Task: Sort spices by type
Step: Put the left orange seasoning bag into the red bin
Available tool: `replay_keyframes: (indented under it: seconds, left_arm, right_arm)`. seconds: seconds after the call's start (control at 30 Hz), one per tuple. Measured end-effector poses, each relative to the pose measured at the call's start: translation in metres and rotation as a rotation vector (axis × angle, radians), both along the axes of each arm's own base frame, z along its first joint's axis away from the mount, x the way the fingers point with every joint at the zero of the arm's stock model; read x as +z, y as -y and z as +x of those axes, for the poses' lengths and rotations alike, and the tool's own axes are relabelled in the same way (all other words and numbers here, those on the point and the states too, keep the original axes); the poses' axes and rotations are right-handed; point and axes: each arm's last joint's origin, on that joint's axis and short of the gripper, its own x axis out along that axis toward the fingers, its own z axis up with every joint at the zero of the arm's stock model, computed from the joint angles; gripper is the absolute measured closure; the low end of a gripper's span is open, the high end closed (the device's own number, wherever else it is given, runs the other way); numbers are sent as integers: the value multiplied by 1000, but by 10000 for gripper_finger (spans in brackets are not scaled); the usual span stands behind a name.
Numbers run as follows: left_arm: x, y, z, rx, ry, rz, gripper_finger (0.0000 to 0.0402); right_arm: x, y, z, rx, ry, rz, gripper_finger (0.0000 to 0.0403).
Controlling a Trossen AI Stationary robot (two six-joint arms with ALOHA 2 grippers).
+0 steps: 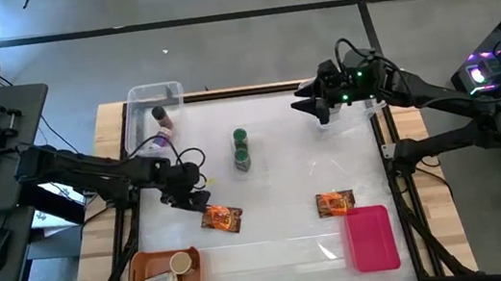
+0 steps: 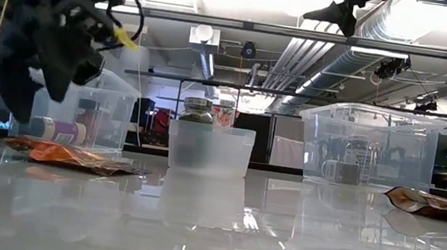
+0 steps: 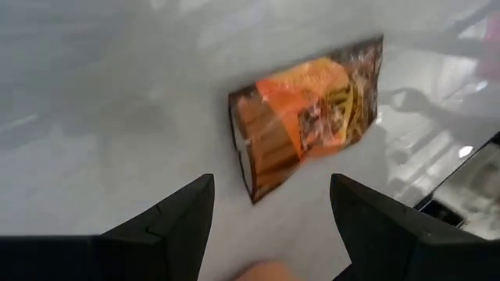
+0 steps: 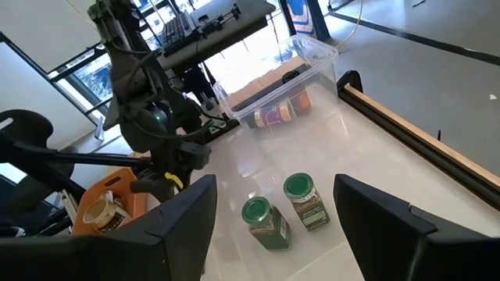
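An orange-red foil packet [image 1: 222, 219] lies flat on the white table, left of centre; it shows in the left wrist view as the packet [image 3: 308, 117]. My left gripper [image 1: 192, 200] hovers open just left of it, tipped downward, touching nothing. A second packet [image 1: 335, 204] lies near the pink tray [image 1: 372, 238]. Two green-lidded jars [image 1: 241, 149] stand side by side mid-table, also seen as the jars [image 4: 283, 209]. My right gripper [image 1: 316, 105] waits open, high above the far right part of the table.
A clear tub [image 1: 154, 109] at the far left holds jars lying on their sides. An orange tray [image 1: 138, 277] at the near left holds a tan cup and a silver can. In the low view, more clear tubs [image 2: 366, 147] stand toward the far side. Bare table lies between the two packets.
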Motion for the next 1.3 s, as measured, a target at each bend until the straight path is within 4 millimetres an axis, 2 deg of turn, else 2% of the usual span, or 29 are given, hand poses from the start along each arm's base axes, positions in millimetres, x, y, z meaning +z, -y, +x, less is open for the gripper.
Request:
replay_keyframes:
  seconds: [0.2,0.43,0.6,0.77,0.97,1.03,1.13,1.3]
  left_arm:
    - [-24,-2,-10,113,-16,-68,161]
    - [-25,3,-8,103,16,-83,170]
    - [-31,7,-6,89,-12,-74,226]
    - [-42,11,9,86,31,-86,286]
    - [-50,12,21,80,86,-80,316]
    - [-50,12,23,68,111,-77,336]
    - [-49,12,25,45,155,-61,385]
    - [-36,5,26,54,240,-46,398]
  right_arm:
    - [-5,3,5,-4,-21,8,151]
    - [-11,6,12,-6,-47,19,151]
    - [-12,6,13,-7,-49,19,151]
    - [-12,6,13,-7,-50,19,151]
    - [-12,6,13,-7,-51,20,151]
    - [-12,6,13,-7,-51,20,151]
    - [-12,6,13,-7,-51,20,151]
    - [-12,6,13,-9,-51,23,151]
